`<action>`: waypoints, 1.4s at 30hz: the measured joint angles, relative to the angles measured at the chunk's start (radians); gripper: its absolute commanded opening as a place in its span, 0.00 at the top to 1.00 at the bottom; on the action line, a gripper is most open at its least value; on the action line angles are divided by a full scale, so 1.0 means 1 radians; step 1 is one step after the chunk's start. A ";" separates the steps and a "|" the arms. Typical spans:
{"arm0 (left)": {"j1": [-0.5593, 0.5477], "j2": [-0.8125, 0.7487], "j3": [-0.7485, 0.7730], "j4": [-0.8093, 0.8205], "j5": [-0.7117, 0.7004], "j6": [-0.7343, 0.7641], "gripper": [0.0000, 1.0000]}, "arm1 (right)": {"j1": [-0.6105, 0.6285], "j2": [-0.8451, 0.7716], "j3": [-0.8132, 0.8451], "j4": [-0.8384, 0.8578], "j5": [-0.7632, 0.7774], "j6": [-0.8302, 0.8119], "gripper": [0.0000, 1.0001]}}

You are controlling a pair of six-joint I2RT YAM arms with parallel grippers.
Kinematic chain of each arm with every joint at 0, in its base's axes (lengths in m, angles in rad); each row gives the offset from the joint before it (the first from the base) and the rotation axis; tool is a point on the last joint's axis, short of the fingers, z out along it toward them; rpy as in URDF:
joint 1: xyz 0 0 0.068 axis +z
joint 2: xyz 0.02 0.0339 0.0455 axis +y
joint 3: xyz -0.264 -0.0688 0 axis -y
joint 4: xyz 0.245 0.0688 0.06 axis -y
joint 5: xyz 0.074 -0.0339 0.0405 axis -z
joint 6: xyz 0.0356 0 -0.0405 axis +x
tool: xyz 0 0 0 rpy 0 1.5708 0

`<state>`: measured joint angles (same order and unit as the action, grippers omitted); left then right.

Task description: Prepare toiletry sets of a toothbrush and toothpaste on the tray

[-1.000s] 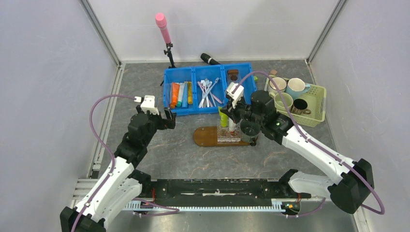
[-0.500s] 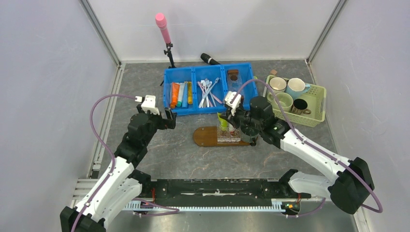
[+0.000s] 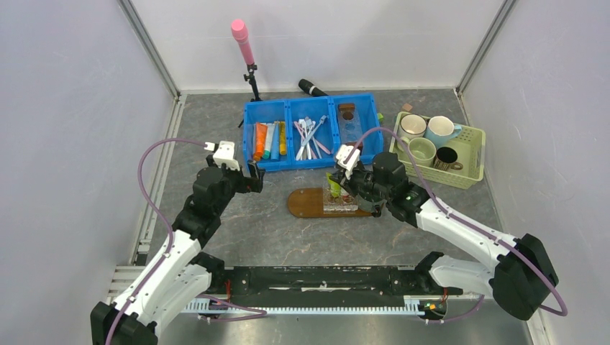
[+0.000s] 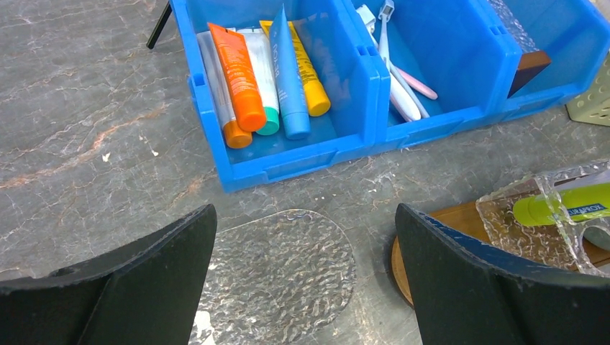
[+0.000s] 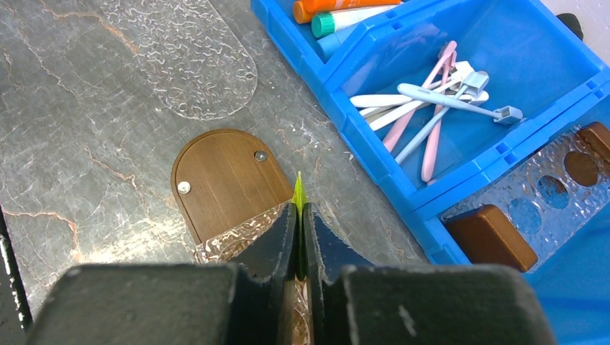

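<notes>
Grip: right end effector [image 5: 298, 215] clenched on the crimped tail of the green toothpaste tube [image 5: 298, 188], its body inside the clear holder [image 4: 518, 215] on the tray [image 5: 223, 180]. We judge the tail hold suits seating it. Left end effector [image 4: 303, 215] spread, empty. Light blue toothbrush [image 5: 446, 97] lies in the blue bin [image 5: 374, 136].

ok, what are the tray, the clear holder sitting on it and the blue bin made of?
Tray: looks like dark brown wood, matte, with straight grain lines and two small metal fasteners showing.
Clear holder: transparent plastic or acrylic, possibly glass; rippled surface, and the tray shows through it.
Blue bin: moulded plastic, fairly glossy; uniform colour and soft reflections on its walls.
</notes>
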<state>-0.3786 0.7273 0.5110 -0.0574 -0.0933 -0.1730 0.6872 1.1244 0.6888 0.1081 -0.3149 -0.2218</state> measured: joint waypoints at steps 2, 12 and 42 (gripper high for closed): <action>0.000 0.001 0.000 0.000 0.001 0.000 0.00 | 0.000 -0.001 -0.011 0.015 0.005 0.001 0.87; 0.000 0.009 0.000 0.003 0.018 0.000 0.00 | 0.000 -0.024 -0.039 0.091 0.029 0.024 0.80; 0.000 0.064 0.095 -0.022 0.023 -0.023 0.00 | -0.013 -0.080 0.306 -0.158 0.351 0.147 0.02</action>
<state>-0.3786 0.7914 0.6060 -0.0795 -0.0700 -0.1959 0.6743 1.0443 0.9951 -0.0494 0.0360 -0.0746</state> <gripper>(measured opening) 0.994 0.979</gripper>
